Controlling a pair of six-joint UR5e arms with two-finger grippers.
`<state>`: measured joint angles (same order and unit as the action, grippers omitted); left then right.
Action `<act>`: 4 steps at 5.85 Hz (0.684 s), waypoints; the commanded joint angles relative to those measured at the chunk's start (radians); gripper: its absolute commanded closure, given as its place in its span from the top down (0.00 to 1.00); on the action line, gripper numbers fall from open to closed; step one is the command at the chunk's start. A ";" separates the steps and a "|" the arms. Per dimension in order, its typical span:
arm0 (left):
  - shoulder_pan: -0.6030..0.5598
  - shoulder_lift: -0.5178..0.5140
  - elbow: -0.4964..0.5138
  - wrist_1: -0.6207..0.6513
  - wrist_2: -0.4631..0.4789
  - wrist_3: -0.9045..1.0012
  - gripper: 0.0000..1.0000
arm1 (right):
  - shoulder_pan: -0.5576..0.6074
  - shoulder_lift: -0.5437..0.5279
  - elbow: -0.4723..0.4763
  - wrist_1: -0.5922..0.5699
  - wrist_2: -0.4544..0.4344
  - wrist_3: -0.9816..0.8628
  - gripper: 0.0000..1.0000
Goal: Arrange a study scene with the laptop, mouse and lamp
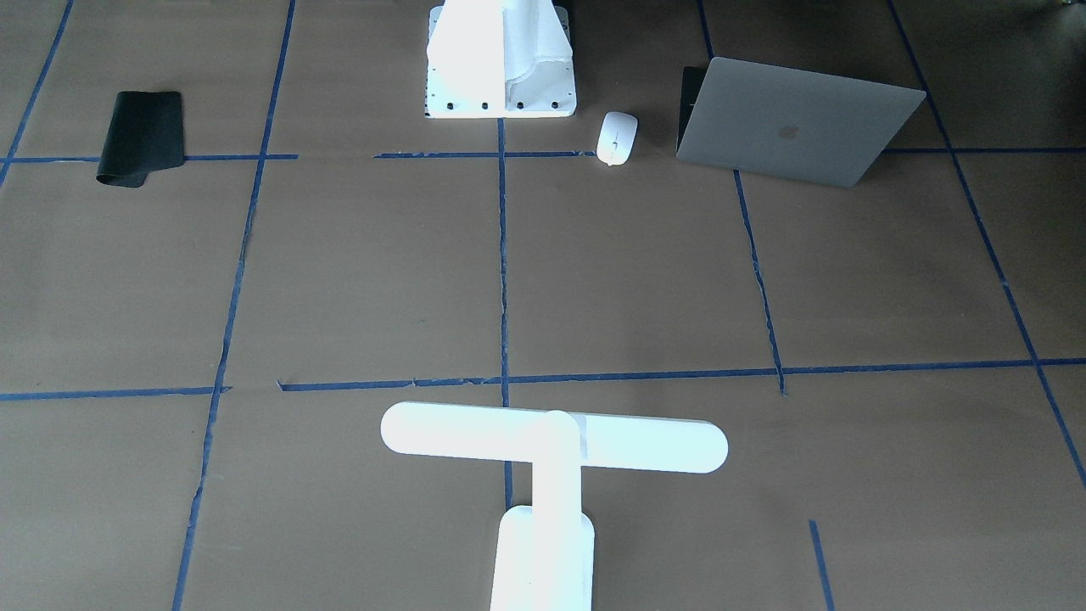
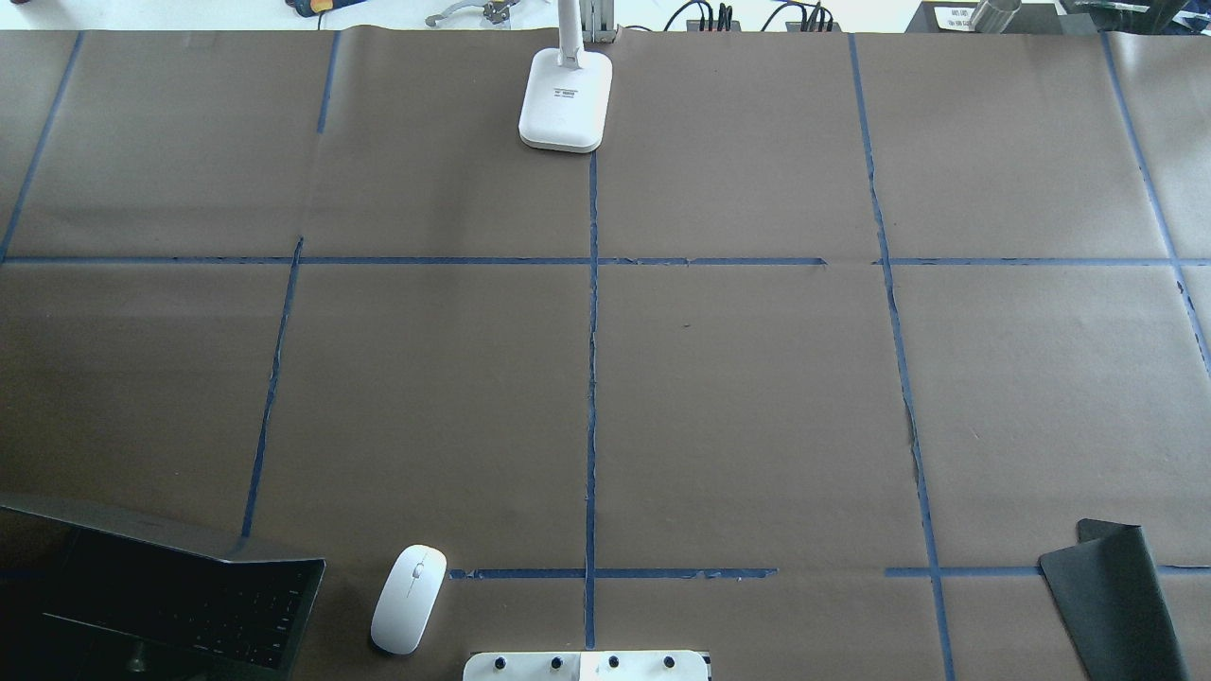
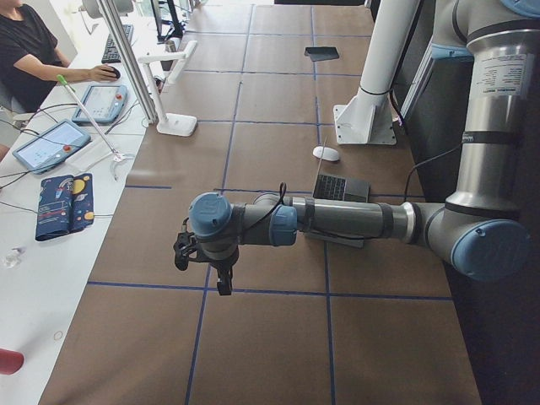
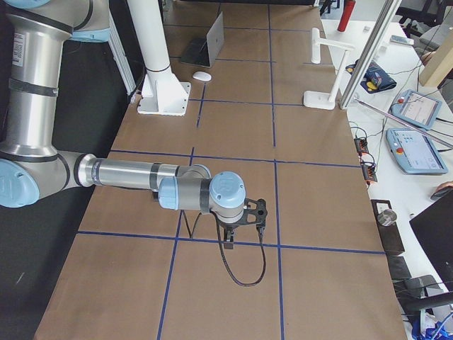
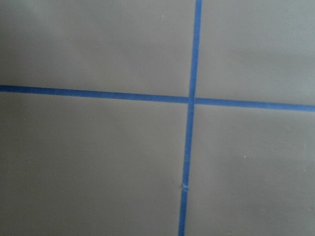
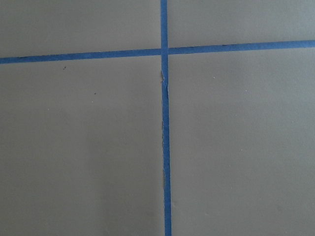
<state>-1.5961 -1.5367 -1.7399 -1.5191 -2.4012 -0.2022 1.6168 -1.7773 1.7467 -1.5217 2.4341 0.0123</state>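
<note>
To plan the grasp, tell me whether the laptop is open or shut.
Open. The laptop has its lid raised, logo towards the front-facing camera; the overhead view shows its black keys exposed.

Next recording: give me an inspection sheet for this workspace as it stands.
Surface: table covered in brown paper with a blue tape grid.
Job's things: laptop open, on the robot's left; mouse beside it, apart; lamp upright at the far edge.
Clutter: black mat, one end curled, on the robot's right.
Grippers: left gripper and right gripper over bare paper; open or shut, cannot tell.
Cables: black cable loops from the right wrist.
Surroundings: person at a side bench with tablets.
</note>
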 commanded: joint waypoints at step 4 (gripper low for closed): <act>0.228 0.170 -0.490 0.008 0.016 -0.811 1.00 | 0.002 0.024 0.027 0.000 -0.003 0.005 1.00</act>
<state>-1.4425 -1.3887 -2.1480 -1.5110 -2.3940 -0.8302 1.6171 -1.7606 1.7666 -1.5224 2.4332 0.0147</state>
